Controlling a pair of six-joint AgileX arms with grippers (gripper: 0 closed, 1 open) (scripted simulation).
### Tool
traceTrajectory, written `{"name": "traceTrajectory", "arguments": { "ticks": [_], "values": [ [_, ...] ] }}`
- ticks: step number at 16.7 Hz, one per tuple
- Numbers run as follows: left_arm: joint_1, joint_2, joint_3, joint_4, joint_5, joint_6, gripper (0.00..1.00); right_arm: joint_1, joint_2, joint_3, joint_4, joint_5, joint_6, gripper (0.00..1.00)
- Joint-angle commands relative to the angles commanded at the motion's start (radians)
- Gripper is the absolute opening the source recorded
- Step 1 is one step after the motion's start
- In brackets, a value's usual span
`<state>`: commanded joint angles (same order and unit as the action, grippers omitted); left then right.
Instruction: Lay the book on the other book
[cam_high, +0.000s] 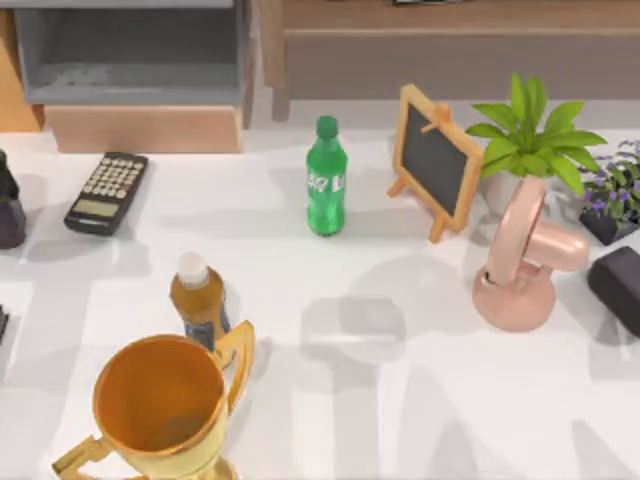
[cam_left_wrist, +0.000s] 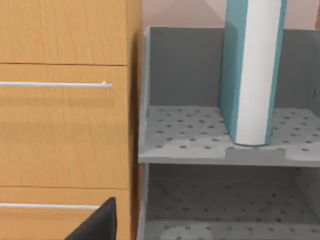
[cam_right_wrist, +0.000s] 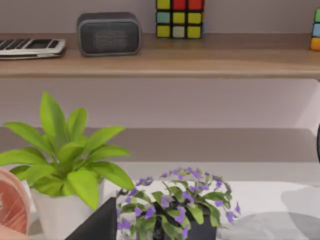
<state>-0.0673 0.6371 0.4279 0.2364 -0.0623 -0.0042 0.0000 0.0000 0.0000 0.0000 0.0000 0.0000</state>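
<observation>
From above, the white bench (cam_high: 400, 330) carries one green bottle (cam_high: 326, 178), one amber bottle (cam_high: 199, 298), a gold trophy (cam_high: 165, 405), a calculator (cam_high: 107, 192), a small chalkboard (cam_high: 434, 160), a pink fan (cam_high: 520, 262) and two potted plants. The left wrist view instead shows one teal book (cam_left_wrist: 250, 70) standing upright on the upper shelf of a grey rack (cam_left_wrist: 200, 150) beside wooden drawers (cam_left_wrist: 65, 125). Whether either end effector is spread or pressed together I cannot tell, as a dark corner is all each wrist view gives.

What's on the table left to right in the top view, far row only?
Calculator → green soda bottle → small chalkboard easel → green potted plant → purple flower pot.
</observation>
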Motion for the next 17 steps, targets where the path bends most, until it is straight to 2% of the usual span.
{"name": "traceTrajectory", "arguments": {
  "ticks": [10,17],
  "values": [
    [-0.092,0.864,0.565,0.293,-0.062,-0.002,1.00,0.000,0.000,0.000,0.000,0.000,0.000,1.00],
    [-0.121,1.227,0.791,0.403,-0.086,-0.001,1.00,0.000,0.000,0.000,0.000,0.000,0.000,1.00]
  ]
}}
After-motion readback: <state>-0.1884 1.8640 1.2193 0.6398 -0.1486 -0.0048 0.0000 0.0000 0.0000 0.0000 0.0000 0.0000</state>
